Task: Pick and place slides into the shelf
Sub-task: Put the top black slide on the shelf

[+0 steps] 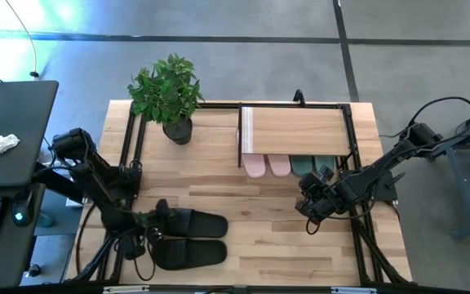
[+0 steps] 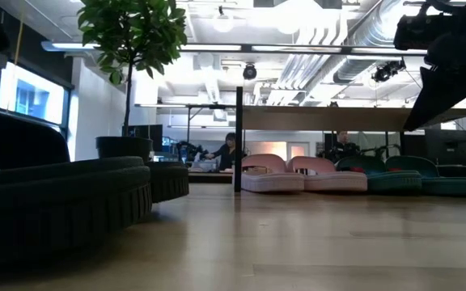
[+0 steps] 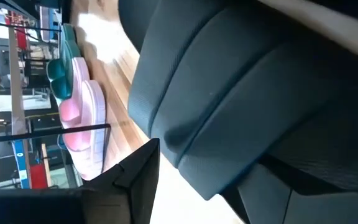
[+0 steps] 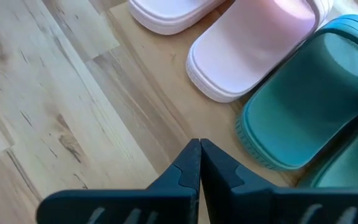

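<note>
The black slides (image 1: 188, 237) lie at seven o'clock on the counter (image 1: 284, 237), my left jaws (image 1: 149, 233) on them; whether they grip I cannot tell. Pink slides (image 1: 266, 166) and green slides (image 1: 303, 166) sit under the shelf (image 1: 296, 131). My right jaws (image 1: 312, 204), clenched empty, wait at four o'clock.

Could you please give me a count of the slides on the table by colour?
Pink slides: 2, under the shelf
Green slides: 2, under the shelf
Black slides: 2, on the open table by the left hand
Total: 6
</note>
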Controlling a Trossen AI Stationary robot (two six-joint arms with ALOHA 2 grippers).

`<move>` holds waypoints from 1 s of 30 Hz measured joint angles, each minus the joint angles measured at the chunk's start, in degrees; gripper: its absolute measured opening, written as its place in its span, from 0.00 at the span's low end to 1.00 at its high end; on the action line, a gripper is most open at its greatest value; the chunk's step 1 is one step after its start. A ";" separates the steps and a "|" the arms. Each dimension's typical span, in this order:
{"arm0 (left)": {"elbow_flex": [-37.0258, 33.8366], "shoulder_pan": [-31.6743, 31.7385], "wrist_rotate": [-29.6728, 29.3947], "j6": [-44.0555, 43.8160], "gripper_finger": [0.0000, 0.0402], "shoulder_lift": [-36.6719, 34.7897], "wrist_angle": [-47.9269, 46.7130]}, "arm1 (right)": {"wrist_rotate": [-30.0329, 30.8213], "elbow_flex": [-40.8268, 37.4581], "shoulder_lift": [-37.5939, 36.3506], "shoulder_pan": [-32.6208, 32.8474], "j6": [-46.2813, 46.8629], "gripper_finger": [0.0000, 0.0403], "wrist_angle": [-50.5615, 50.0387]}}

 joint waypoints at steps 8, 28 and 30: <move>0.00 2.11 0.03 2.71 0.25 0.01 2.11 | 2.60 0.00 0.00 0.00 -0.11 0.00 0.17; 5.14 5.42 -9.01 9.12 0.01 -0.83 4.91 | 7.17 -0.02 -0.02 1.01 -30.95 0.00 34.36; 6.84 7.06 -7.77 11.23 0.02 -1.06 4.95 | 5.43 -0.02 -0.01 1.61 -42.27 0.00 45.06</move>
